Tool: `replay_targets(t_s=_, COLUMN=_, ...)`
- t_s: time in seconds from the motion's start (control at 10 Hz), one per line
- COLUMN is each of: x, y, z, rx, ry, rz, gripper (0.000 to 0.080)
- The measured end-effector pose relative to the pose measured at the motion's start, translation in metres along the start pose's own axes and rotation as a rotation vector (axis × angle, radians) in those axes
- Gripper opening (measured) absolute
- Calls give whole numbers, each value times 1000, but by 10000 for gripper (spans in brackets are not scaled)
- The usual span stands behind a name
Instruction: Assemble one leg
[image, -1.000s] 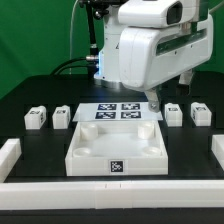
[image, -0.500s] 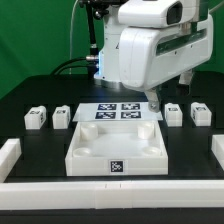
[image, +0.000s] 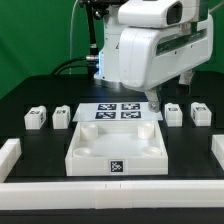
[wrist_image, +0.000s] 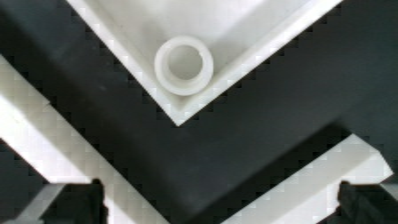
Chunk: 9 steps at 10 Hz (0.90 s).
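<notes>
Exterior view: the black table (image: 40, 145) carried a white tray (image: 85, 150) in its middle, close to the edge nearest the camera, with a square tag (image: 117, 167) on the wall facing the camera. Behind the tray lay the marker board (image: 118, 112). Four stubby blocks stood in a row level with that board. A leg (image: 37, 118) and a second leg (image: 62, 117) stood toward the table edge on the exterior view's left. A third leg (image: 174, 114) and a fourth leg (image: 199, 113) stood toward the edge on the exterior view's right. All four stood on the table, apart from the tray and from each other. White rails (image: 10, 152) ran along the table edges.

The end effector (image: 153, 99) hung near the tray's front corner on the exterior view's right, toward the corner of the white rails. In the wrist view the end effector (wrist_image: 208, 203) was released, its fingers (wrist_image: 57, 203) spread wide with nothing between them. Below it sat the tray corner and its round socket (wrist_image: 183, 62)
</notes>
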<state>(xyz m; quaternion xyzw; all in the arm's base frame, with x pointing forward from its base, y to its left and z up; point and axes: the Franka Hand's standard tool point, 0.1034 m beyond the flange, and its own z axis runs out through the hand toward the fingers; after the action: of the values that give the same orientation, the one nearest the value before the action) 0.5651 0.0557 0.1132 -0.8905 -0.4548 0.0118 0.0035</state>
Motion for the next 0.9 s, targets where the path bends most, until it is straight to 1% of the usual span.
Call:
replay_targets(t_s=0.1, x=-11, y=-8, z=3, rx=1, ry=-3, rz=-60, gripper=650)
replay_targets(t_s=0.2, x=-31, y=-22, z=5, rx=9, ry=-12, rz=-178, gripper=650)
replay_targets(t_s=0.3, x=-50, y=-36, z=10, rx=12, ry=-15, rz=-282, gripper=650)
replay_targets(t_s=0.4, x=-70, y=-46, z=21, rx=0, ry=-3, rz=-426, gripper=650)
replay_targets(t_s=0.5, x=-96, y=-56, z=39, rx=7, ry=1, rz=-554, gripper=650)
replay_targets(t_s=0.6, x=-114, y=-60, z=55, rx=25, ry=2, rz=-628, gripper=650)
replay_targets(t_s=0.7, x=-121, y=-61, z=70, rx=16, ry=15, rz=-612, gripper=650)
replay_targets(t_s=0.8, x=-127, y=-64, z=84, rx=18, ry=22, rz=-599, gripper=650)
replay_targets(t_s=0.9, x=-131, y=-64, z=94, rx=25, ry=25, rz=-591, gripper=650)
